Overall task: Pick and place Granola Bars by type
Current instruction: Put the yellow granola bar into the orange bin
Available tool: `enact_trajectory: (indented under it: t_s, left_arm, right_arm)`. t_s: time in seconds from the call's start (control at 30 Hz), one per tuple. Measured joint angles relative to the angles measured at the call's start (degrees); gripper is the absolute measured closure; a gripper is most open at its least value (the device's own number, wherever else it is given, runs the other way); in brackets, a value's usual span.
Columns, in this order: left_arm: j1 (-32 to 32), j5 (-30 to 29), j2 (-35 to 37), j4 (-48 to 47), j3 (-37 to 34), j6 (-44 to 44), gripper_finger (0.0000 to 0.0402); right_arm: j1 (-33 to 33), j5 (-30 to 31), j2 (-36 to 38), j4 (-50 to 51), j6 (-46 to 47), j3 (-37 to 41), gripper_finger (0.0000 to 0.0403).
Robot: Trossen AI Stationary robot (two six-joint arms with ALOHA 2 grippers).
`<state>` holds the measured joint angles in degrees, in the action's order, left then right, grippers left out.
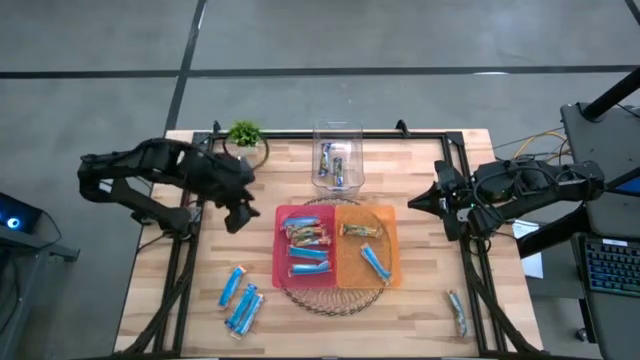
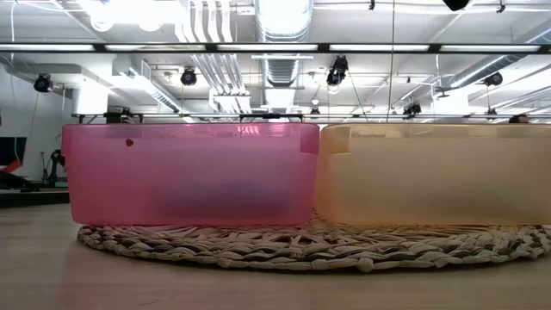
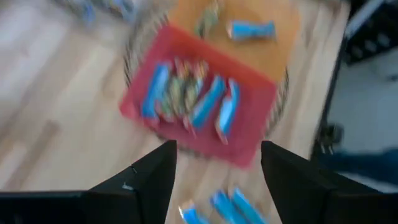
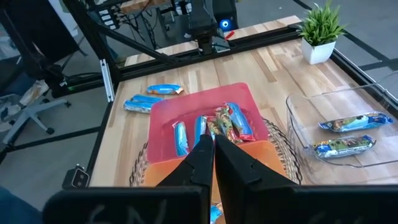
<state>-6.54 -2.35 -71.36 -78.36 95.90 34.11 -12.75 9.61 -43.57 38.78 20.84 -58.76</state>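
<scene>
A red tray (image 1: 282,258) and an orange tray (image 1: 392,250) stand side by side on a round woven mat (image 1: 335,298) at mid-table. The red tray holds several granola bars (image 1: 308,250), light blue and brown. The orange tray holds a brown bar (image 1: 360,231) and a blue bar (image 1: 375,263). Three blue bars (image 1: 240,298) lie loose on the table near the left front. My left gripper (image 1: 238,218) hovers open left of the red tray, nothing between its fingers (image 3: 155,177). My right gripper (image 1: 415,203) waits shut to the right of the orange tray.
A clear bin (image 1: 337,185) with two bars stands at the far middle. A small green plant (image 1: 244,135) sits at the far left. One more bar (image 1: 457,312) lies near the right front. The black frame rails (image 1: 180,270) run along both table sides.
</scene>
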Motion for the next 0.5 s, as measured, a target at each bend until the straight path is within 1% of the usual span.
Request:
enact_trajectory:
  t_s: [0.13, 0.2, 0.5]
  left_arm:
    - [-5.14, 0.54, -4.34, -7.12, 5.11, 3.59, 0.0186]
    - [-7.75, 0.61, -5.72, -8.54, 6.28, 5.98, 0.0186]
    - [-19.87, 0.17, -8.68, -8.79, 5.0, 24.73, 0.0186]
  right_arm:
    - [0.0, 0.0, 0.0, 0.01, 0.0, 0.02, 0.0394]
    - [0.0, 0.0, 0.0, 0.02, 0.0, 0.02, 0.0394]
    - [0.0, 0.0, 0.0, 0.05, -0.01, 0.04, 0.0394]
